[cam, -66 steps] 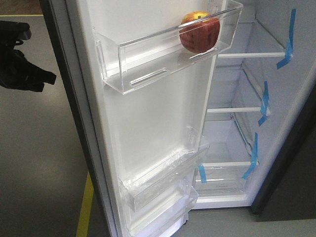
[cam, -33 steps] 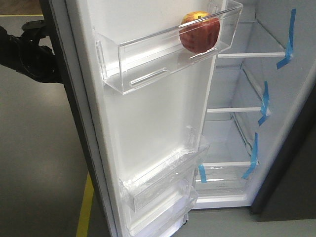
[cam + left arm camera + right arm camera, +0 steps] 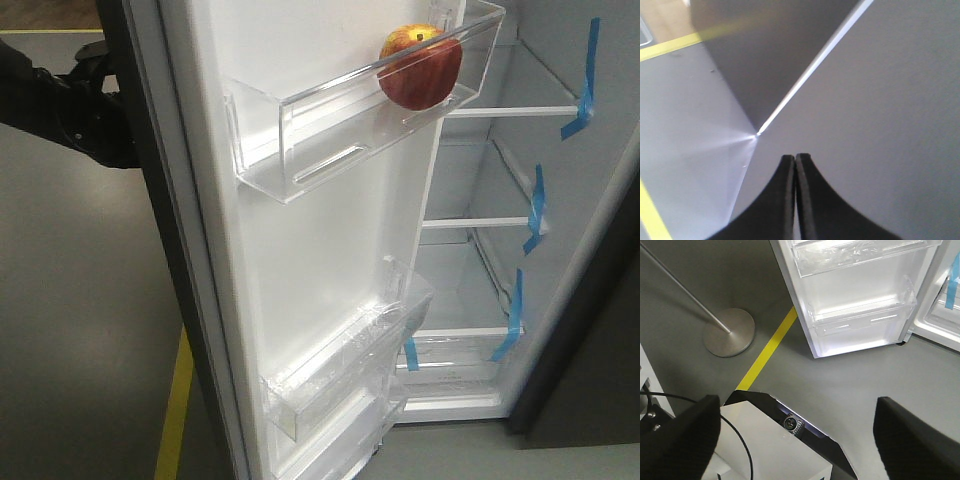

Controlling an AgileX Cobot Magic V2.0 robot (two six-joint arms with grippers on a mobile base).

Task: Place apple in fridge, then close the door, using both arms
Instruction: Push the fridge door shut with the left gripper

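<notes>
- The black left arm (image 3: 75, 115) reaches in from the left edge to the dark outer side of the door (image 3: 310, 260), high up. The door's edge hides the arm's end.
- In the left wrist view, the left gripper (image 3: 794, 160) points at a plain grey surface. Its jaws are pressed together with nothing between them. Whether the tips touch that surface cannot be told.
- A yellow floor line (image 3: 172, 415) runs over the grey floor left of the door's foot.
- The door stands open, its white inner side facing the front camera.
- A clear upper bin (image 3: 300, 150) hangs high on the door's inner side. The apple (image 3: 420, 65) sits in the bin's right end, red with a yellow top.
- More clear lower bins (image 3: 340, 370) sit near the door's foot.
- Right of the door, the fridge (image 3: 465, 175) shows its white interior with glass shelves and strips of blue tape (image 3: 585, 80) along its right wall.
- The right gripper (image 3: 795, 405) hangs above the floor, well back from the door's foot, its jaws wide apart and holding nothing.
</notes>
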